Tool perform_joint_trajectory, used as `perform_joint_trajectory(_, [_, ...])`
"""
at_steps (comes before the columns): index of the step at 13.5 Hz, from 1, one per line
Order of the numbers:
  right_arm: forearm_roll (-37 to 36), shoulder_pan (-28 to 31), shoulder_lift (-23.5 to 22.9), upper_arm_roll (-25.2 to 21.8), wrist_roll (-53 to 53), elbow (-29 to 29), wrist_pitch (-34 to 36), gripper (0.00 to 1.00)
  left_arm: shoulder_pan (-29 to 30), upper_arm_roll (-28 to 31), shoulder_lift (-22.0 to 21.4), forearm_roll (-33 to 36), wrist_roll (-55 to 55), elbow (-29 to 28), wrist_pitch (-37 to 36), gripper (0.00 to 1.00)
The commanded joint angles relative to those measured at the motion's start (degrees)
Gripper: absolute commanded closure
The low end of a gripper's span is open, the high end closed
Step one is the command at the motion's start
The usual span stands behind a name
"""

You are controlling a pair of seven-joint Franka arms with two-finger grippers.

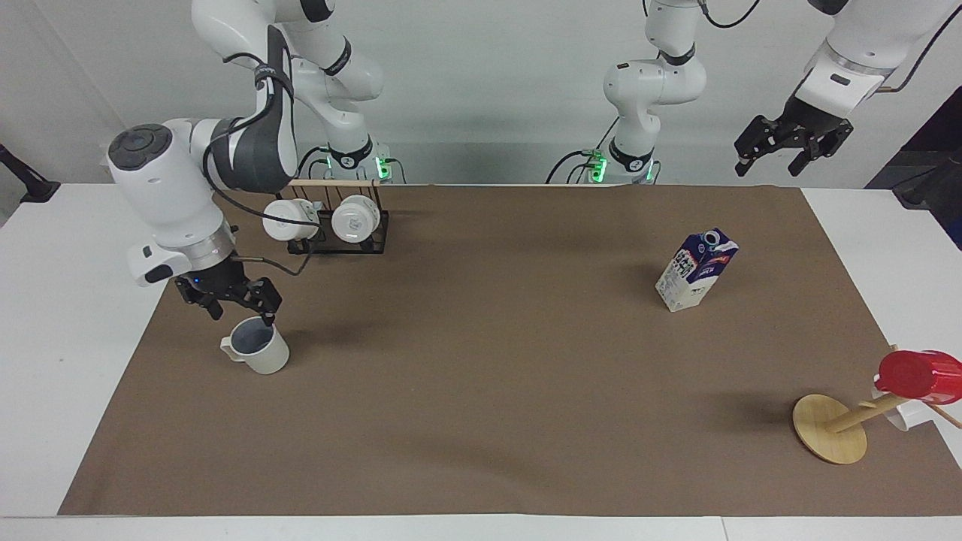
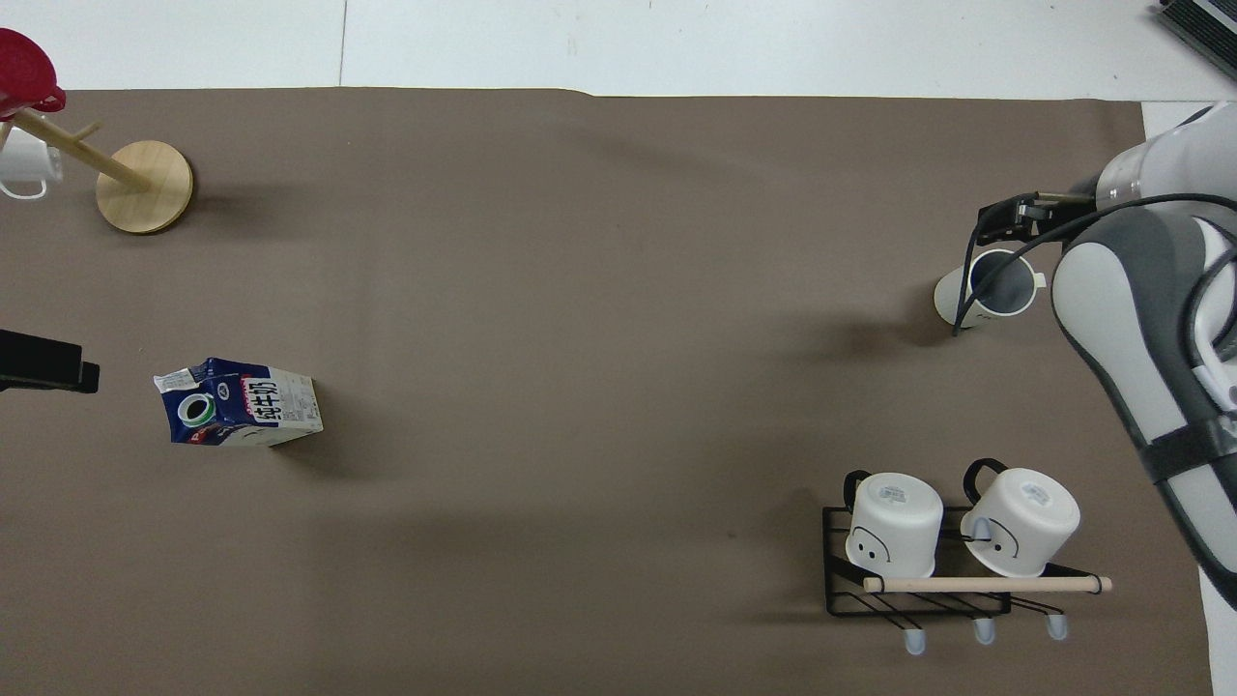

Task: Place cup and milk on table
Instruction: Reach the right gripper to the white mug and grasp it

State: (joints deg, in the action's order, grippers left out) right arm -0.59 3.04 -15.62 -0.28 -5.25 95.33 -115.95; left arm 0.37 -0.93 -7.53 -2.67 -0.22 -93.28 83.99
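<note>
The cream-white cup (image 1: 261, 352) stands upright on the brown sheet (image 1: 488, 376) of the white table (image 1: 68, 353), toward the right arm's end; it also shows in the overhead view (image 2: 984, 290). My right gripper (image 1: 242, 312) is open and hangs just over the cup's rim, on the side farther from the robots; in the overhead view the right gripper (image 2: 1001, 220) sits by the cup. The milk (image 1: 697, 272) stands upright toward the left arm's end, also seen from overhead (image 2: 242, 404). My left gripper (image 1: 791, 150) waits open, raised above the table's edge.
A black wire rack (image 1: 338, 229) with two white mugs stands near the right arm's base, also seen from overhead (image 2: 942, 565). A wooden mug tree (image 1: 830, 428) with a red cup (image 1: 921, 373) stands at the left arm's end, farther from the robots than the milk.
</note>
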Motion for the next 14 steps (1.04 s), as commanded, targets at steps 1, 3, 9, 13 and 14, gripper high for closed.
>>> perform_joint_trajectory(1, [1.4,0.5,-1.9,0.2,1.9,3.1,-4.3,0.0,-0.4,0.1,-0.3,1.2,-0.6,0.5,-1.2,0.0])
perform_joint_trajectory(3, [1.3,0.2,-1.9,0.2,1.7,6.1,-7.3,0.0,-0.4,0.1,-0.3,1.2,-0.7,0.4,-1.2,0.0])
perform_joint_trajectory(9, [1.3,-0.1,-4.0,0.2,1.8,8.0,-10.1,0.0,-0.4,0.1,-0.6,1.2,-0.8,0.1,-1.0,0.0])
perform_joint_trajectory(13, [1.3,-0.3,-5.5,0.2,1.8,8.0,-12.0,0.1,-0.5,0.1,-0.6,1.2,-0.7,-0.1,-1.1,0.0])
perform_joint_trajectory(14, [1.2,-0.4,-5.6,0.2,1.8,8.1,-12.5,0.27,-0.4,0.1,-0.6,1.2,-0.6,-0.1,-1.0,0.0])
